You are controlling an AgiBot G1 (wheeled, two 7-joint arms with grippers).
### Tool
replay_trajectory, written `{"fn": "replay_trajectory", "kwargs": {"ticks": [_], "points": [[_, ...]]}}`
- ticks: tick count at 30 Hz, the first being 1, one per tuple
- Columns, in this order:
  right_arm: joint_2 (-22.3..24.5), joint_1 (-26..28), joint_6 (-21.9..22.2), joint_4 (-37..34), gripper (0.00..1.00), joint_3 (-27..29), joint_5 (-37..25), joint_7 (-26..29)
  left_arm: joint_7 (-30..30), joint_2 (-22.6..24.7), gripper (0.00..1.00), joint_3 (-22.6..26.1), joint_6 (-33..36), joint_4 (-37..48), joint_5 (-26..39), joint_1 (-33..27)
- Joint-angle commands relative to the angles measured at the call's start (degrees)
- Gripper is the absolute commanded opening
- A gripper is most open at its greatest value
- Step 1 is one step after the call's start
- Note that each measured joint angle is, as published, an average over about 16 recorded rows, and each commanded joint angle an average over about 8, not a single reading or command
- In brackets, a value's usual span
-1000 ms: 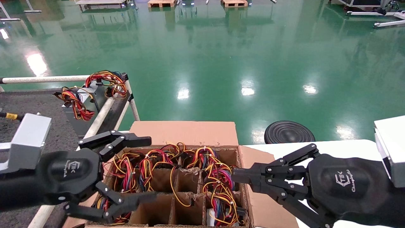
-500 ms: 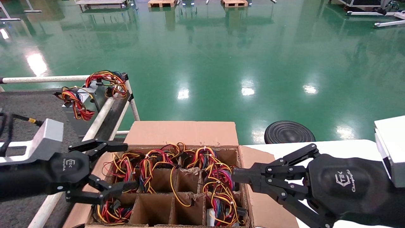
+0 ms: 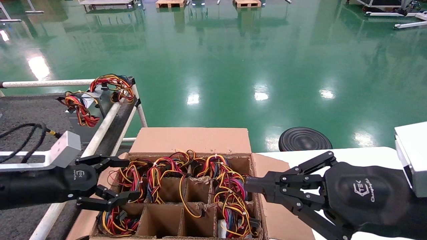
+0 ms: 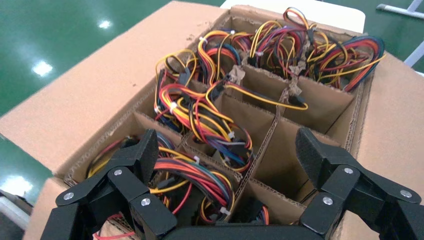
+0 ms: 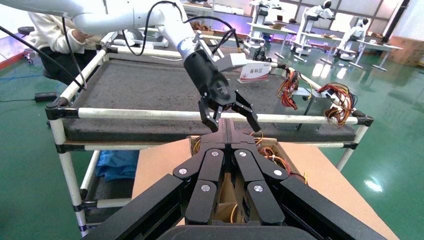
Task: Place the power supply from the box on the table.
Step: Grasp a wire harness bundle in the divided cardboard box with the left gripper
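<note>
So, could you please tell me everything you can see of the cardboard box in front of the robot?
The box is a large brown corrugated carton, open at the top with its flaps folded outward. A cardboard divider grid splits it into square cells; most far and side cells hold bundles of red, yellow, orange and black wires, while some near middle cells look empty. It sits upright between the railed table and a white tabletop. The open left gripper hovers over its left cells; the shut right gripper points at its right edge.
</note>
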Motion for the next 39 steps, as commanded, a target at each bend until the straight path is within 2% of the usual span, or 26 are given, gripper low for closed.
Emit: {"fn": "replay_trajectory", "kwargs": {"ticks": [1,25,39], "points": [[0.0,0.0,0.0,0.0,0.0,0.0,0.0,0.0,0.6,0.5,1.0,0.6,0.1,1.4,0.1,-0.4],[0.0,0.0,0.0,0.0,0.0,0.0,0.0,0.0,9.3,5.7,1.0,4.5,1.9,12.6,-2.3,-4.0],[0.0,0.0,0.0,0.0,0.0,0.0,0.0,0.0,11.8,7.6,1.0,6.4,2.7,16.9,-3.2,-4.9]]}}
